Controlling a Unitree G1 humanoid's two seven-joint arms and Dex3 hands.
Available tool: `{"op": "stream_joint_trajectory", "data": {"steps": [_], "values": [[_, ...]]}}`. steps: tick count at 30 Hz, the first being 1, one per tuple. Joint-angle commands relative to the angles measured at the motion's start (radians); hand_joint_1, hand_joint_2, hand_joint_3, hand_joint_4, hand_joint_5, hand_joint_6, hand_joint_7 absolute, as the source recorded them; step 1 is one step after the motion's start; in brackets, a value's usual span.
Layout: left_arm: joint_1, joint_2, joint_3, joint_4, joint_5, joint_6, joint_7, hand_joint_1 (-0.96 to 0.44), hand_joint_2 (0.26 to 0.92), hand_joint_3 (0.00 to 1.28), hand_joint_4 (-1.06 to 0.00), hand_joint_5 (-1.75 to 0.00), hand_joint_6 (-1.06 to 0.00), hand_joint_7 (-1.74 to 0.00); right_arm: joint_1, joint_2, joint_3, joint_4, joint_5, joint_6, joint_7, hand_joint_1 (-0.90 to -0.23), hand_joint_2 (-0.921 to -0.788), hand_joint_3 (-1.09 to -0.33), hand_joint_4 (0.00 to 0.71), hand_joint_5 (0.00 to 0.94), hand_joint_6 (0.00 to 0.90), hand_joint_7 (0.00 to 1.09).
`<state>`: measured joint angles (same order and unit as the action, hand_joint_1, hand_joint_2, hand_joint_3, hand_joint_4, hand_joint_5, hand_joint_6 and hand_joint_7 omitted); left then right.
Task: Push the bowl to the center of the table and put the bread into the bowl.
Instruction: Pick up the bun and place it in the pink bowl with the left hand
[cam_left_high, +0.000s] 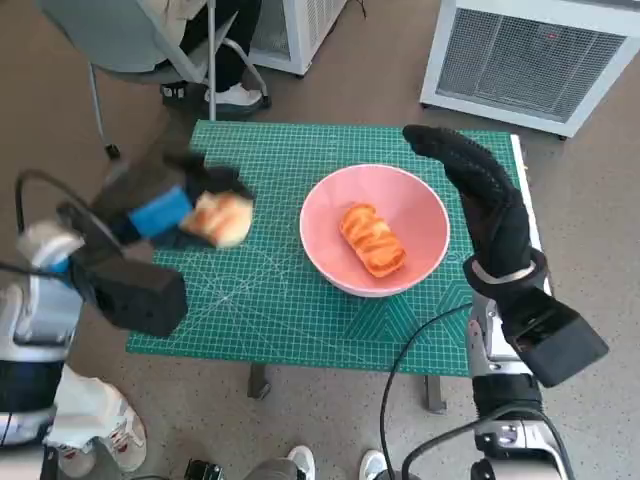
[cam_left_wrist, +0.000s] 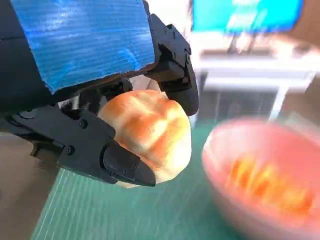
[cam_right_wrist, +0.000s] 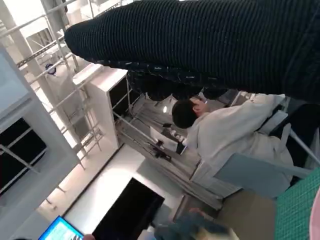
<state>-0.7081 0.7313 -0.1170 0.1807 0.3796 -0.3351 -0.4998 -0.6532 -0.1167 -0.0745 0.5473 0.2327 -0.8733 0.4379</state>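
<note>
Two breads: one in left robot hand (cam_left_wrist: 100, 135); one in bowl (cam_left_high: 374, 231); right robot hand (cam_left_high: 480, 195) spread, empty.

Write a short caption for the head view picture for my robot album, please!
Left hand holds a bread roll beside the pink bowl, where another bread already lies.

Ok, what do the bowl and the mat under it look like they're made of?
The pink bowl looks like smooth plastic or melamine: even colour, soft sheen, thin rim; ceramic can't be ruled out. The green mat looks like a matte, rubbery vinyl cutting mat, going by its printed white grid and diagonal lines.
</note>
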Motion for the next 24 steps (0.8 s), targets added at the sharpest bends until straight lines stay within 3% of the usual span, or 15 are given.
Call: {"op": "stream_joint_trajectory", "data": {"steps": [1, 15, 22, 24], "values": [[-0.097, -0.071, -0.049, 0.029, 0.019, -0.031, 0.024, 0.00, 0.921, 0.14, -0.55, -1.25, -0.61, -1.25, 0.004, -0.006, 0.002, 0.011, 0.008, 0.007, 0.019, -0.596, -0.921, -0.842, 0.077, 0.564, -0.001, 0.77], [-0.292, -0.254, -0.191, 0.342, 0.075, -0.165, 0.072, 0.00, 0.921, 0.13, -0.58, -1.10, -0.62, -1.35, 0.017, -0.011, -0.009, -0.003, 0.031, 0.021, 0.035, -0.588, -0.921, -0.836, 0.067, 0.582, -0.001, 0.76], [-0.339, -0.318, -0.240, 0.518, 0.102, -0.199, 0.088, 0.00, 0.921, 0.16, -0.54, -1.17, -0.59, -1.36, 0.028, -0.016, -0.015, -0.013, 0.039, 0.025, 0.035, -0.590, -0.921, -0.826, 0.070, 0.579, -0.001, 0.76], [-0.346, -0.335, -0.251, 0.557, 0.102, -0.192, 0.074, 0.00, 0.921, 0.22, -0.45, -1.28, -0.52, -1.41, 0.030, -0.017, -0.016, -0.016, 0.040, 0.027, 0.033, -0.589, -0.921, -0.825, 0.072, 0.576, -0.001, 0.76]]}}
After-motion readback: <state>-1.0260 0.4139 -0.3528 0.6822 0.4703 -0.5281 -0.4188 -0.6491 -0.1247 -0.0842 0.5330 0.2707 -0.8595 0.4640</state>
